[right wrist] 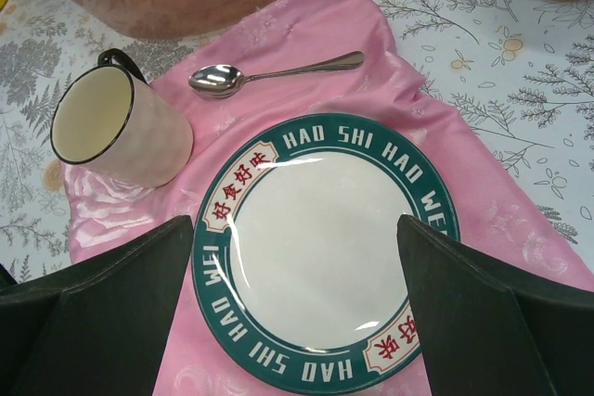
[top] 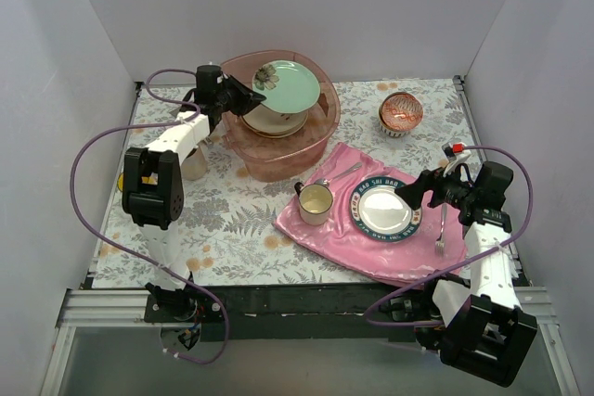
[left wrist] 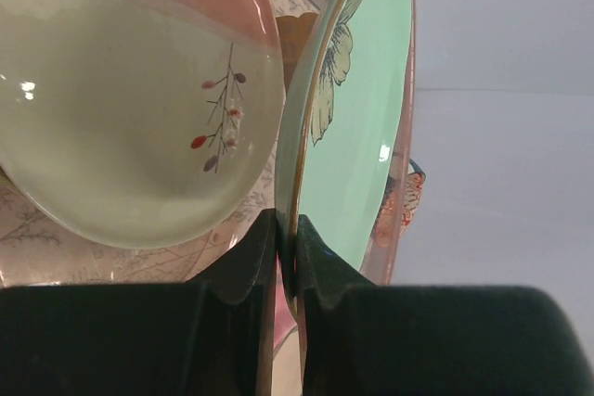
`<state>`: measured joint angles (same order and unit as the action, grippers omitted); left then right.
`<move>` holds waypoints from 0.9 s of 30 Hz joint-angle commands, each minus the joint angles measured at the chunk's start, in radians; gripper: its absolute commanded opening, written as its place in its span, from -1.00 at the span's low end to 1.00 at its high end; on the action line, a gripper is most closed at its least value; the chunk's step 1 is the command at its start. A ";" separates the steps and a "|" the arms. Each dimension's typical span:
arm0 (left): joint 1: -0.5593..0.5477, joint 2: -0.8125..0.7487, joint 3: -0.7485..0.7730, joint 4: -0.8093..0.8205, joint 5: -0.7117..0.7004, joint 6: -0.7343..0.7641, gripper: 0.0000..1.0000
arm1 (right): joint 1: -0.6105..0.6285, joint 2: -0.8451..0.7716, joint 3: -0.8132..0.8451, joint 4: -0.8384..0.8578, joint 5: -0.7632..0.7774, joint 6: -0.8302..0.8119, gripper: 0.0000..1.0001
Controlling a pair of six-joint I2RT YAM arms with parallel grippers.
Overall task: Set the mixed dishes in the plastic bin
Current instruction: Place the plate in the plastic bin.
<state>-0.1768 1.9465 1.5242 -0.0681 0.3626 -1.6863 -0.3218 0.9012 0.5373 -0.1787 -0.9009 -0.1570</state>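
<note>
Right gripper [right wrist: 292, 257]: fingers spread wide, empty, above the lettered plate [right wrist: 320, 252], which is not part of the load. Left gripper [left wrist: 288, 229]: clamped on the rim of the mint-green plate [top: 290, 85], held over the plastic bin [top: 278, 159]. Lower the plate level onto the stacked dishes [top: 274, 122] inside before releasing; an early drop risks chipping. The red-patterned bowl [top: 401, 111] stands outside the bin, far right
</note>
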 commanded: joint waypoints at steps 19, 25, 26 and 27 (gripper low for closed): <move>0.005 0.084 0.234 -0.062 -0.067 0.054 -1.00 | -0.010 -0.010 0.053 0.002 -0.018 -0.010 0.97; 0.005 0.111 0.260 -0.082 -0.073 0.060 -1.00 | -0.010 -0.007 0.052 0.001 -0.018 -0.010 0.97; 0.005 0.114 0.263 -0.084 -0.073 0.062 -1.00 | -0.010 -0.007 0.053 0.001 -0.020 -0.010 0.97; 0.005 0.118 0.266 -0.087 -0.074 0.063 -1.00 | -0.011 -0.007 0.052 0.002 -0.020 -0.012 0.97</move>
<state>-0.1764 2.1063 1.7103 -0.2295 0.2676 -1.6184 -0.3271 0.9001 0.5480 -0.1825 -0.9005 -0.1604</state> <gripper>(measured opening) 0.070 0.985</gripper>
